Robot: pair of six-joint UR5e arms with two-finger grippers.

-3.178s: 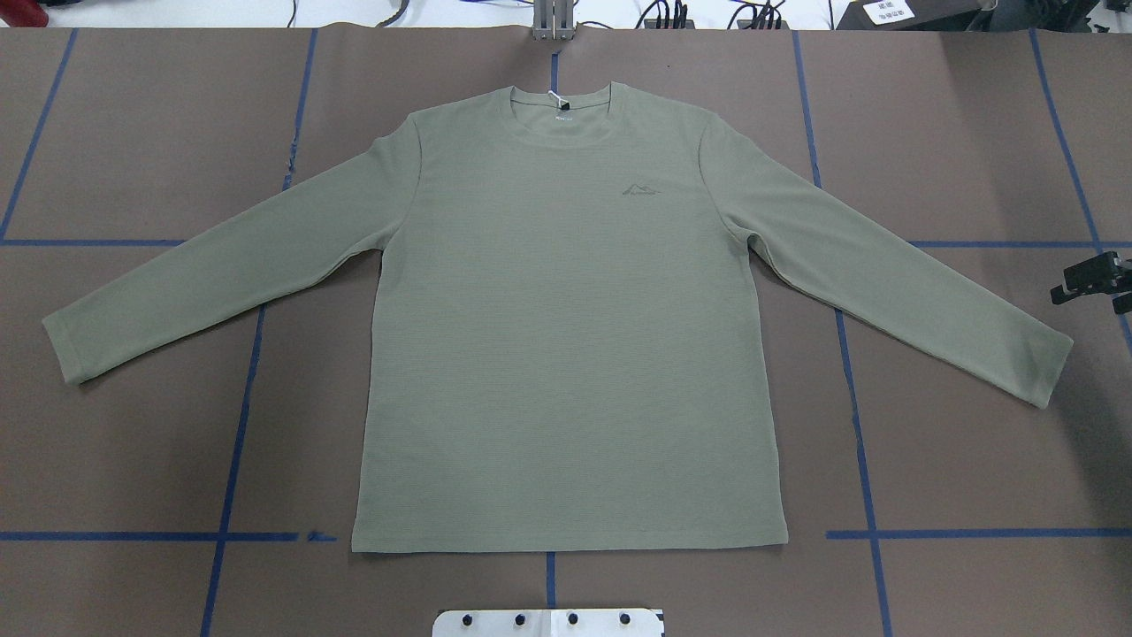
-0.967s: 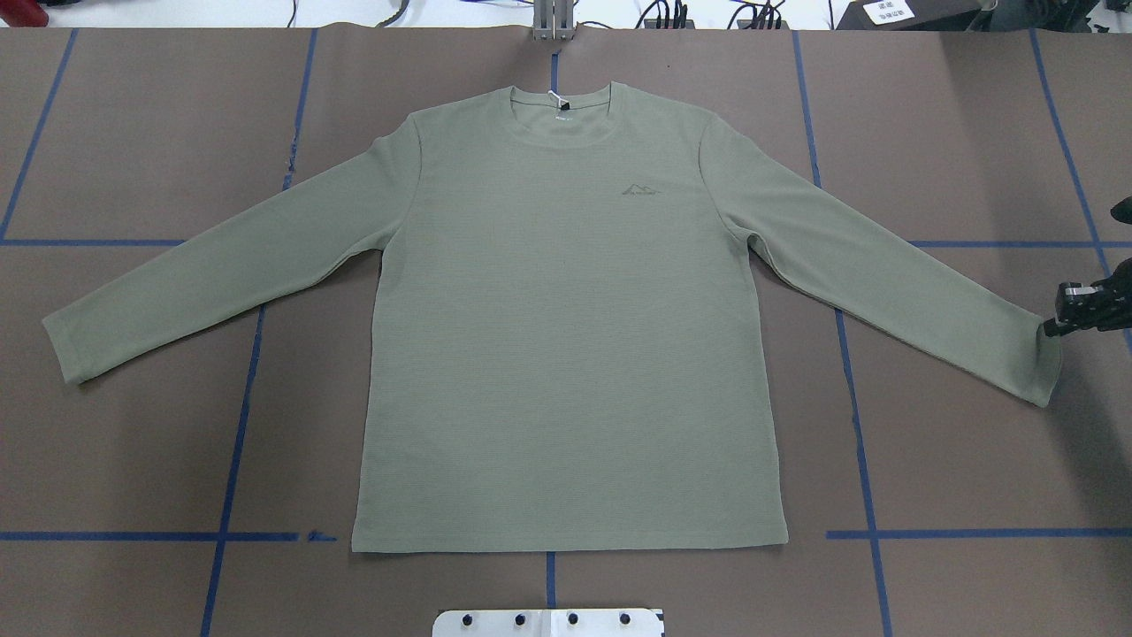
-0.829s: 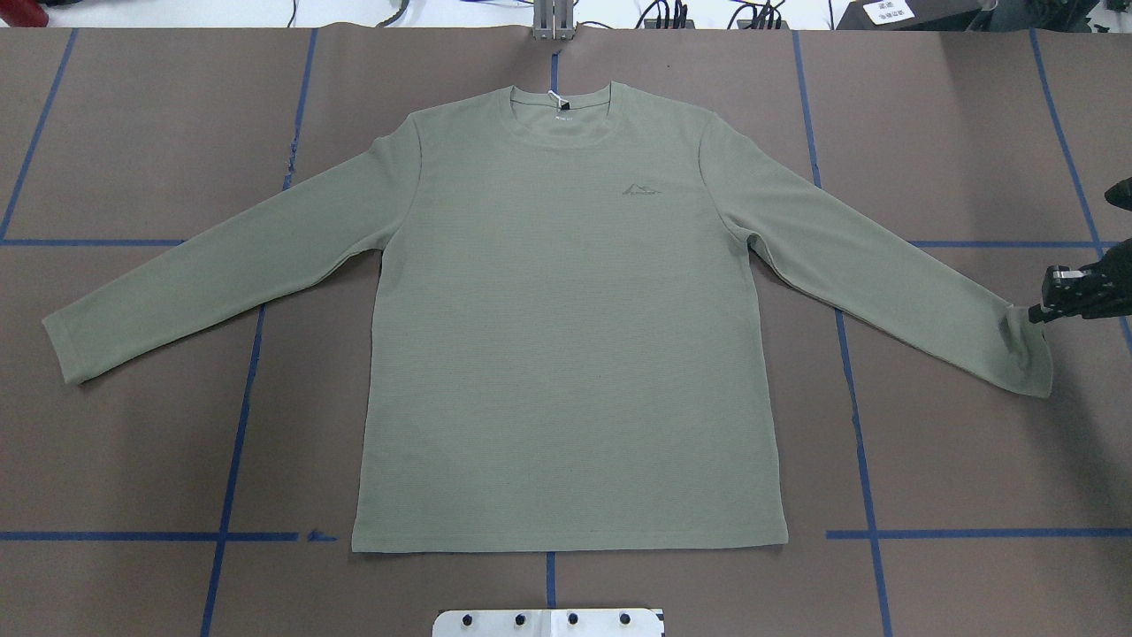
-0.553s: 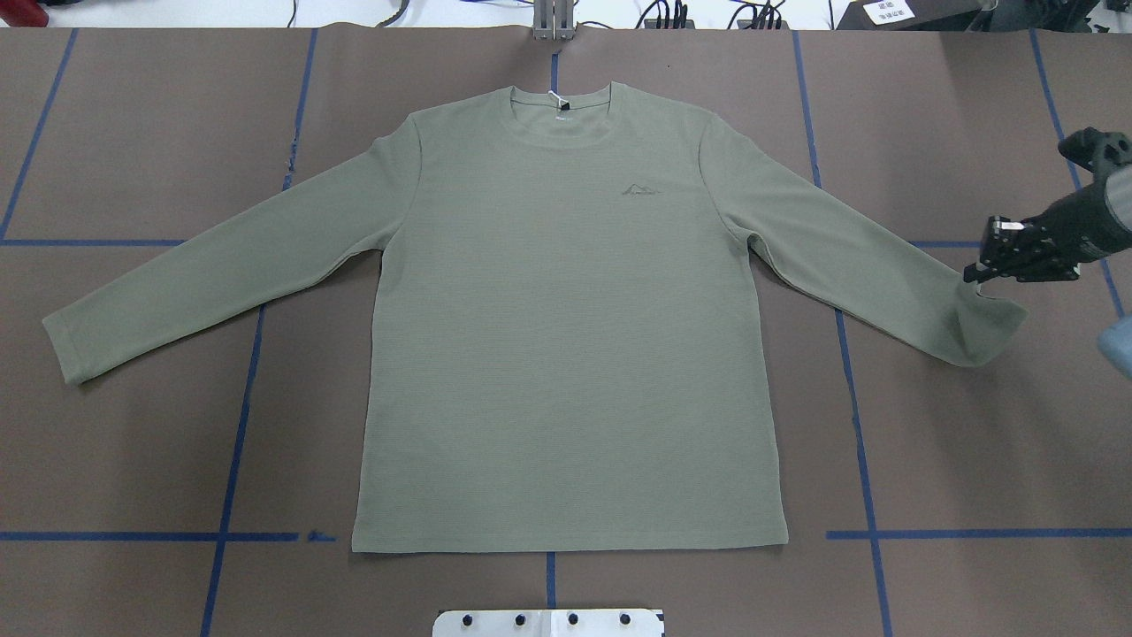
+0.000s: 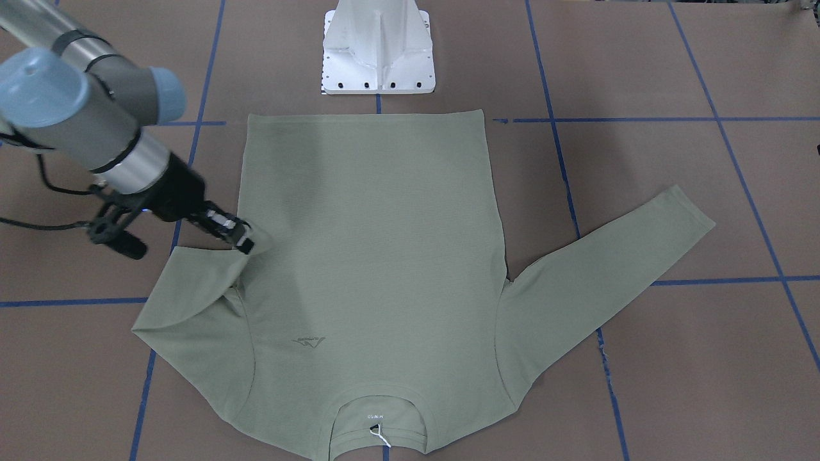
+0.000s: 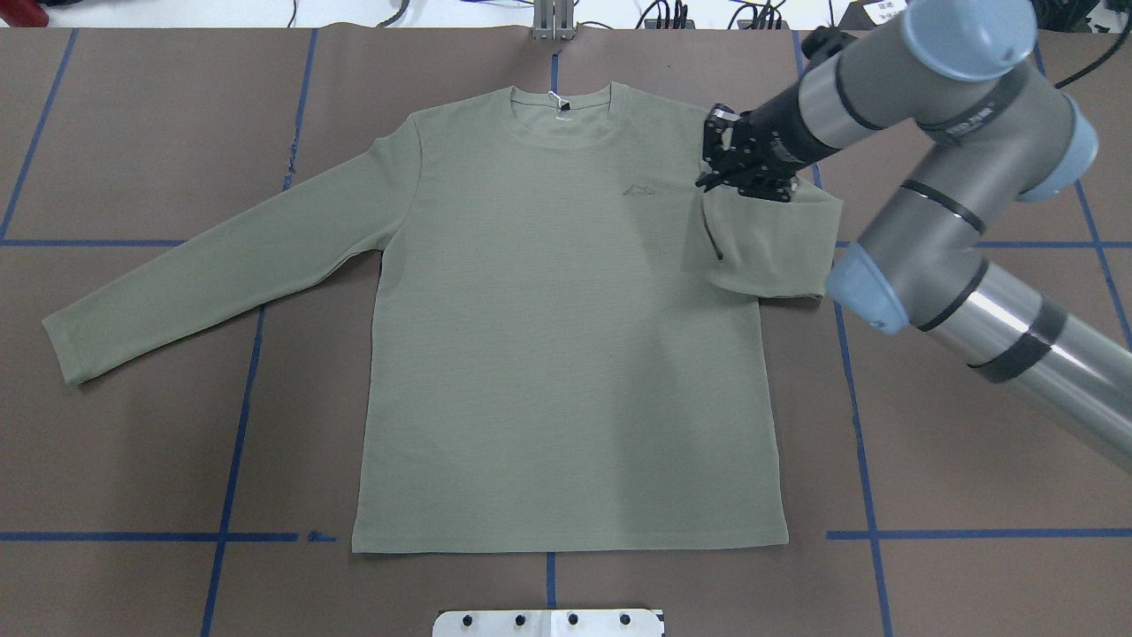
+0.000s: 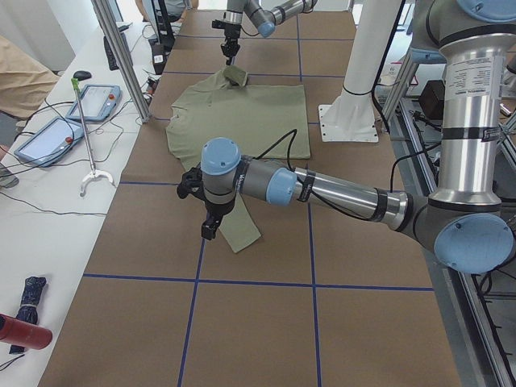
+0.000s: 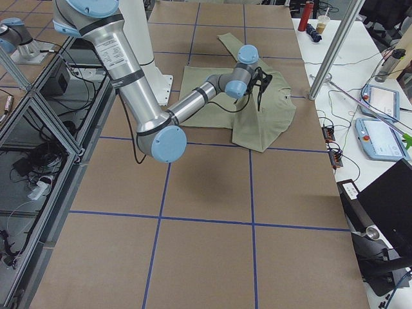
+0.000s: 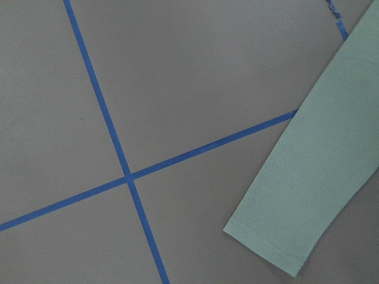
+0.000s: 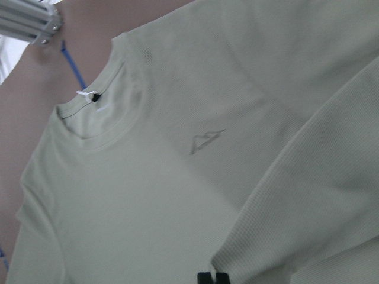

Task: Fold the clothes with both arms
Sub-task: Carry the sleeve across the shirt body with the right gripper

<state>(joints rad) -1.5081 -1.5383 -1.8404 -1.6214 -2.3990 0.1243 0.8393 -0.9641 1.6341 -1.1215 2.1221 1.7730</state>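
The sage-green long-sleeved shirt (image 6: 566,354) lies flat, face up, collar at the far edge of the table. My right gripper (image 6: 709,182) is shut on the right sleeve's cuff and holds it over the right shoulder, so that sleeve (image 6: 769,248) is doubled back on itself. In the front view the same gripper (image 5: 246,244) sits at the shirt's edge. The right wrist view shows the fingertips (image 10: 212,277) on the fabric near the chest logo (image 10: 206,142). The left sleeve (image 6: 221,265) stays stretched out. My left gripper (image 7: 208,230) hangs above that sleeve's cuff (image 9: 278,236); I cannot tell whether it is open or shut.
The white pedestal base (image 5: 378,57) stands at the near edge by the shirt's hem. Blue tape lines (image 6: 234,442) cross the brown table cover. A side bench holds tablets (image 7: 48,137) and cables, with a person's sleeve (image 7: 20,76) beside it.
The right gripper came in from the right edge, shut on the right cuff, and carried it up and inward to the shoulder, folding the sleeve. The rest of the shirt has not moved.
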